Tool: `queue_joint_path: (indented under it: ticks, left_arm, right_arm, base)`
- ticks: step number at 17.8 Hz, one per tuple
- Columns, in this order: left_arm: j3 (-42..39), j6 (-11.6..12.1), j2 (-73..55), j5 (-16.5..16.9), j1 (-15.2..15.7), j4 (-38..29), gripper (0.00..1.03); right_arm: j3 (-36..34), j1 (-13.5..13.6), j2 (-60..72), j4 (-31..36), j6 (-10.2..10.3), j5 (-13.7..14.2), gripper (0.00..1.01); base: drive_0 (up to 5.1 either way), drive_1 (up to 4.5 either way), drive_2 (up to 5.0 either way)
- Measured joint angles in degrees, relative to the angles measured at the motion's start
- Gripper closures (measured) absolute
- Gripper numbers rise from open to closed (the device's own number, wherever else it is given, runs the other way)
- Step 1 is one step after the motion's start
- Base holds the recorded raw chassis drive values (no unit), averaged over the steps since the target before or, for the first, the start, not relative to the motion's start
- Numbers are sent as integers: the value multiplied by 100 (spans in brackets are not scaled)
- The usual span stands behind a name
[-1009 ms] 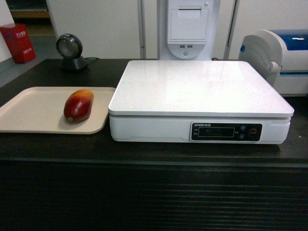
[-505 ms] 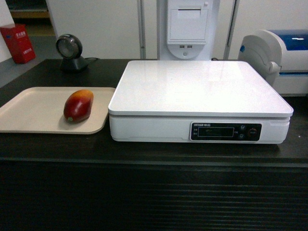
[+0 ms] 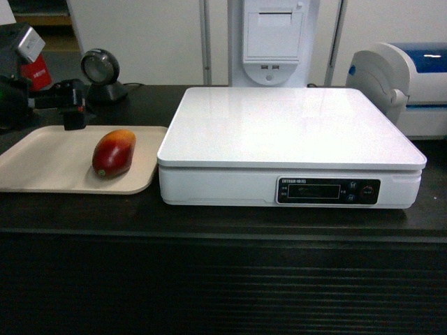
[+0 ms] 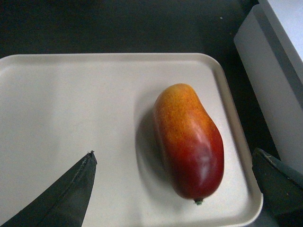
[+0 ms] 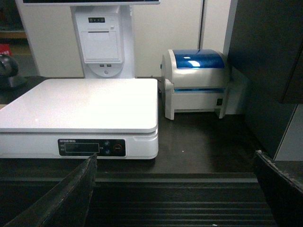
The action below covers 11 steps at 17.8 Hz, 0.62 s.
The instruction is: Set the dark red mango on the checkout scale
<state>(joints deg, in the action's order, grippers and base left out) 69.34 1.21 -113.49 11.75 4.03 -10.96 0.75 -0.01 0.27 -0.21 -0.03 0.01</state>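
Observation:
The dark red mango (image 3: 114, 153) lies on a beige tray (image 3: 42, 160) at the left of the black checkout counter (image 3: 223, 279), its orange end pointing away. The white scale (image 3: 286, 129) stands right of the tray with nothing on its platform. My left gripper (image 3: 72, 118) hovers over the tray's back left, apart from the fruit. In the left wrist view this gripper (image 4: 173, 152) is open, with the mango (image 4: 189, 142) lying lengthwise between its spread fingers and below them. My right gripper (image 5: 175, 154) is open and holds nothing, low in front of the counter's ribbed face, facing the scale (image 5: 80, 106).
A round black barcode scanner (image 3: 101, 73) stands behind the tray. A white and blue label printer (image 5: 196, 82) sits right of the scale. A white receipt kiosk (image 3: 274, 38) rises behind the scale. A dark cabinet (image 5: 265, 56) stands at the far right.
My left arm has come into the head view from the left and now hangs over the tray's back left corner. The mango and scale have not moved.

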Motion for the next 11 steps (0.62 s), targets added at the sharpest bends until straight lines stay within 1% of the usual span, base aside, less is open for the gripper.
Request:
queue_joint_path:
  ticks: [3, 4, 11]
  left_arm:
    - [966, 63, -745, 81, -31, 479, 5]
    - [1268, 105, -1021, 9, -52, 640, 5]
    - [2319, 229, -1751, 28, -85, 1283, 5]
  right_arm:
    - [0, 0, 0, 0, 0, 0, 3]
    - [0, 0, 0, -2, 0, 0, 3]
    - [0, 0, 0, 0, 0, 0, 3]
  base:
    - [0, 0, 0]
    - [0, 0, 0]
    - [0, 0, 0]
